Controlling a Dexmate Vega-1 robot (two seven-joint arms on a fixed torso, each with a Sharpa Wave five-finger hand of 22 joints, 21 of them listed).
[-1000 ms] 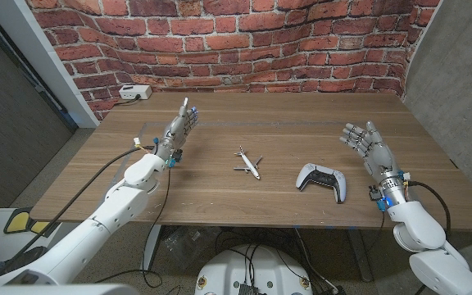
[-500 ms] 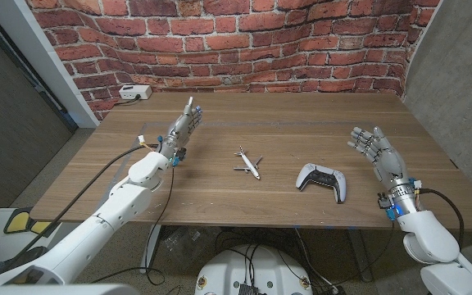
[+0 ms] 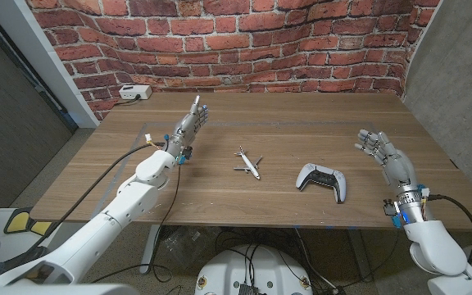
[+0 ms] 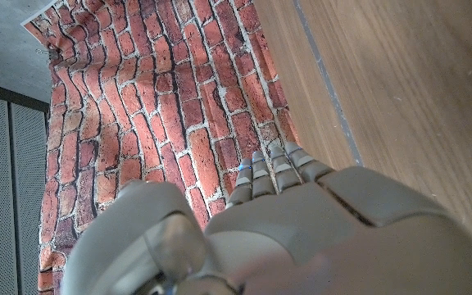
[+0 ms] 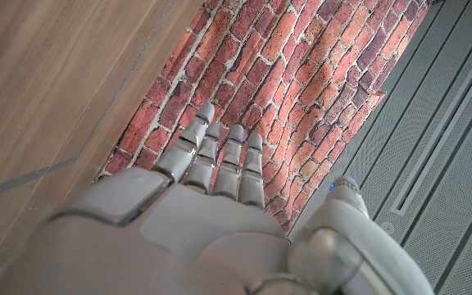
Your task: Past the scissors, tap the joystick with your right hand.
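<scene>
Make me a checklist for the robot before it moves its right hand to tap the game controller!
1. Right hand holds nothing, fingers apart: ok.
2. Game controller in plain sight on the wooden table: ok.
3. Table between the right hand and the controller is bare: ok.
4. Scissors to reach past: not ok; only a toy airplane lies left of the controller.
5. Left hand well away from the controller, beyond the airplane: ok.
6. Right hand above the controller: not ok, it hangs off to the controller's right.
</scene>
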